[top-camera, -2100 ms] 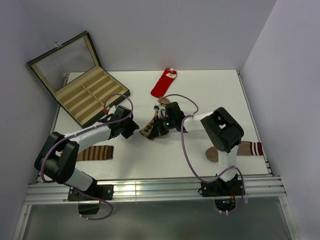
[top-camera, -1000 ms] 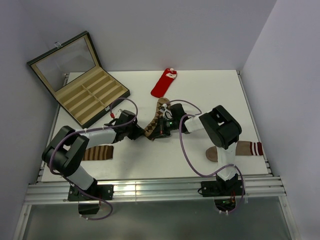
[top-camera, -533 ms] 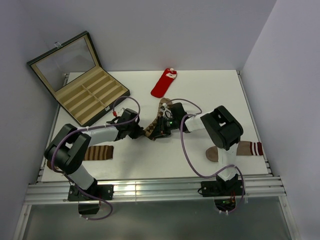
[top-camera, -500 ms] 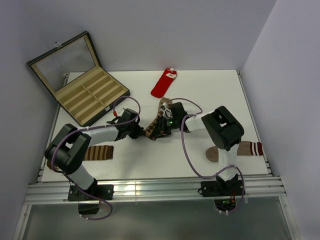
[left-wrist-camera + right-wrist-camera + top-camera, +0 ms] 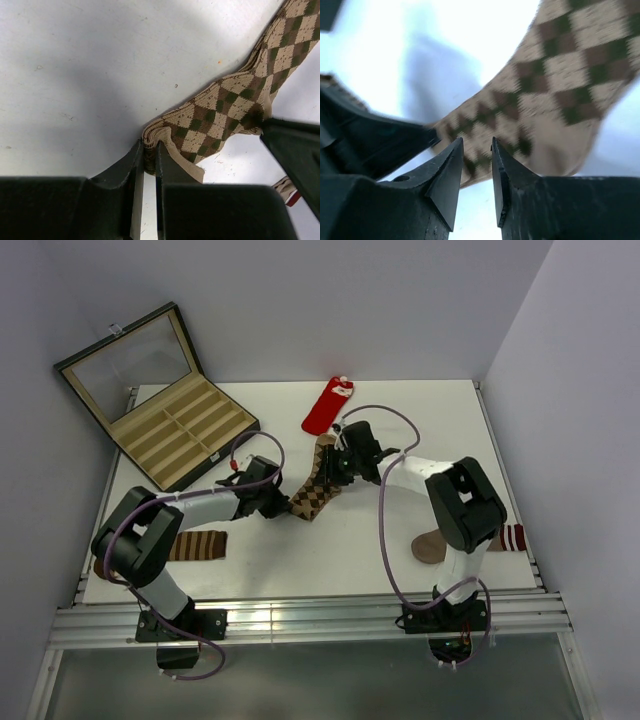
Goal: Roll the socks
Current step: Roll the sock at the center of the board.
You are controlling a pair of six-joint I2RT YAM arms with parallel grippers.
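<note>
Surface: a white table (image 5: 420, 430) between pale walls.
Patterned sock: the tan-and-dark-brown diamond-patterned sock (image 5: 318, 488) lies in the middle of the table, between both grippers.
Red sock: the bright red sock with white cuff (image 5: 328, 407) lies near the far edge, apart from the arms.
Left gripper: the left gripper (image 5: 150, 147) is almost closed and pinches the folded near end of the patterned sock.
Right gripper: the right gripper (image 5: 476, 145) is a little parted above this sock, with nothing between the fingers.

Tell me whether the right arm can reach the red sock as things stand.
Probably yes: the red sock lies flat just beyond the right gripper, with nothing between them, and its jaws stand apart, holding nothing.
</note>
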